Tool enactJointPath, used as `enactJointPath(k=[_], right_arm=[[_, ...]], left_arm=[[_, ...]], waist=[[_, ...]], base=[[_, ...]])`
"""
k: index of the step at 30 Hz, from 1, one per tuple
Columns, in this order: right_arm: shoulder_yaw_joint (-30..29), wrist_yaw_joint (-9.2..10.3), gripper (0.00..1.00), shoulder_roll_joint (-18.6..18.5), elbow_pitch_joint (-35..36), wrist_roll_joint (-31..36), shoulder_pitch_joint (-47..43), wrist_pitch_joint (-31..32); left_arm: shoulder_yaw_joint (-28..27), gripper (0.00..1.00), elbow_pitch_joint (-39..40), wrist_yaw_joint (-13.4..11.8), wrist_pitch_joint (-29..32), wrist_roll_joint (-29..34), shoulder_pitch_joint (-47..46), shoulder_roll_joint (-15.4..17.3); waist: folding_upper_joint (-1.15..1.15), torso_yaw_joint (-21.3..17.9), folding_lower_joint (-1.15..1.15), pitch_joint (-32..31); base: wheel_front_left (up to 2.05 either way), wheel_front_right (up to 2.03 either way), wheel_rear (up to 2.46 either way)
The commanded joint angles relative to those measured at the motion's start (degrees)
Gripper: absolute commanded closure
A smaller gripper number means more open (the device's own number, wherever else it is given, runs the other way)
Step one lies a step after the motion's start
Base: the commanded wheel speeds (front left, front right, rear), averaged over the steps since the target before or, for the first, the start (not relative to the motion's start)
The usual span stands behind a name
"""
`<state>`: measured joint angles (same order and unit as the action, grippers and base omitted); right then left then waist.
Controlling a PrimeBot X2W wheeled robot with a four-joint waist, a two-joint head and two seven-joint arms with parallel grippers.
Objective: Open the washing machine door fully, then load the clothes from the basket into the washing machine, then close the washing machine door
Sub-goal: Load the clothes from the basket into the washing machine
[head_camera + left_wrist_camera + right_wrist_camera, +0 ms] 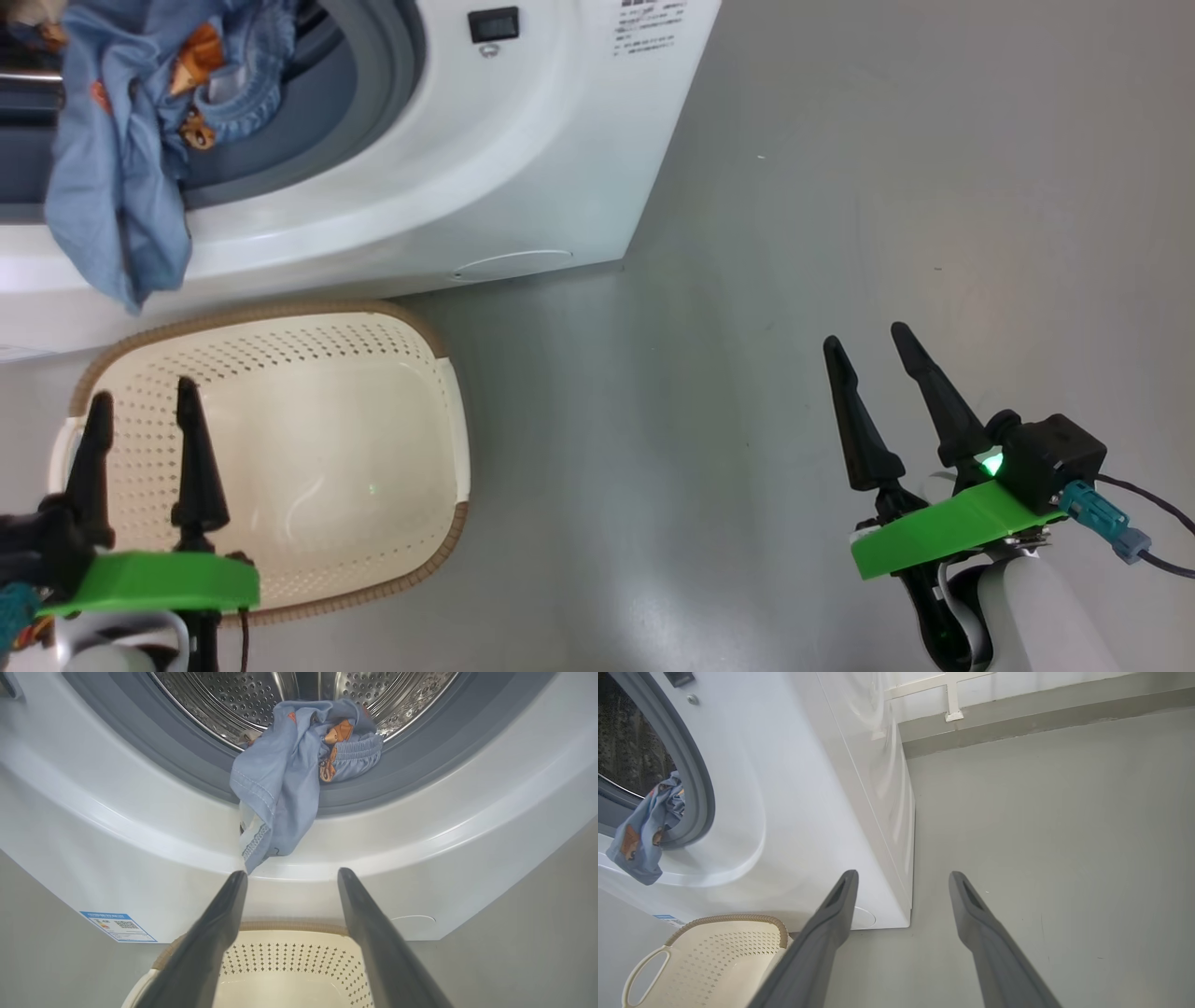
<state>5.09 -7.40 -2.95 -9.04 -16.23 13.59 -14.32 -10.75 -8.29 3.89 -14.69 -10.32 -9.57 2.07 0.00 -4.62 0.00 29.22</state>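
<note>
Light-blue clothes (121, 140) (285, 774) (642, 835) lie in the mouth of the white washing machine (448, 159) (117, 826) (794, 812), draped over the grey gasket with one end hanging down the front panel. The cream basket (308, 448) (289, 961) (710, 956) stands on the floor right in front of the machine, with nothing inside it. My left gripper (140, 411) (292, 877) hovers open over the basket's left side, fingers pointing at the hanging fabric. My right gripper (868, 341) (903, 877) is open over bare floor to the right. The washing machine door is out of view.
The grey floor (794, 233) spreads wide to the right of the machine. A wall base with a white frame (952, 700) runs behind it. A blue label (117, 926) sits low on the machine's front and a round filter cap (513, 264) near its lower right corner.
</note>
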Motion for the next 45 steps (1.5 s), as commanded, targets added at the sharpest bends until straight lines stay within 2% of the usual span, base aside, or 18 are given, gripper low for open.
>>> enactJointPath(k=[1,12,20,26,28,31,38,45], right_arm=[[1.2,-0.09,0.0,0.1,1.2,0.4,-1.5,-0.7],[1.4,-0.09,0.0,0.1,1.2,0.1,-1.4,-0.7],[1.9,-0.09,0.0,0.1,1.1,-0.5,-0.7,-0.7],[2.1,-0.09,0.0,0.1,0.9,-0.9,-0.4,-0.7],[2.1,-0.09,0.0,0.1,0.9,-1.1,-0.3,-0.7],[2.3,-0.09,0.0,0.1,1.0,-1.5,-0.2,-0.7],[2.2,-0.09,0.0,0.1,1.2,-2.1,-0.1,-0.7],[2.3,-0.09,0.0,0.1,1.2,-2.4,0.1,-0.7]], left_arm=[[-1.4,0.0,1.5,0.3,-0.3,0.8,-0.9,0.8],[-0.6,0.0,0.6,2.1,-0.3,2.5,-9.3,1.8],[1.4,0.0,-7.8,3.0,0.0,1.8,-19.3,5.0],[2.7,0.0,-15.2,3.1,3.2,1.0,-28.0,7.2],[2.3,0.0,-17.6,3.2,4.2,-0.3,-30.4,7.1],[1.6,0.0,-21.2,2.9,6.0,-1.6,-33.1,7.4],[2.3,0.0,-27.3,0.9,7.9,0.0,-37.4,9.8],[3.0,0.0,-31.6,0.3,11.3,-0.1,-40.9,10.4]], waist=[[0.0,0.3,0.0,-0.3],[0.0,0.0,0.0,0.1],[0.0,-1.0,0.0,1.1],[0.0,-1.9,0.0,1.8],[0.0,-2.3,0.0,2.0],[0.0,-2.8,0.0,2.4],[0.0,-3.7,0.0,3.4],[0.0,-3.8,0.0,4.1]], base=[[0.0,0.0,0.0],[0.0,0.0,0.0],[0.0,0.0,0.0],[0.0,0.0,0.0],[0.0,0.0,0.0],[0.0,0.0,0.0],[0.0,0.0,0.0],[0.0,0.0,0.0]])
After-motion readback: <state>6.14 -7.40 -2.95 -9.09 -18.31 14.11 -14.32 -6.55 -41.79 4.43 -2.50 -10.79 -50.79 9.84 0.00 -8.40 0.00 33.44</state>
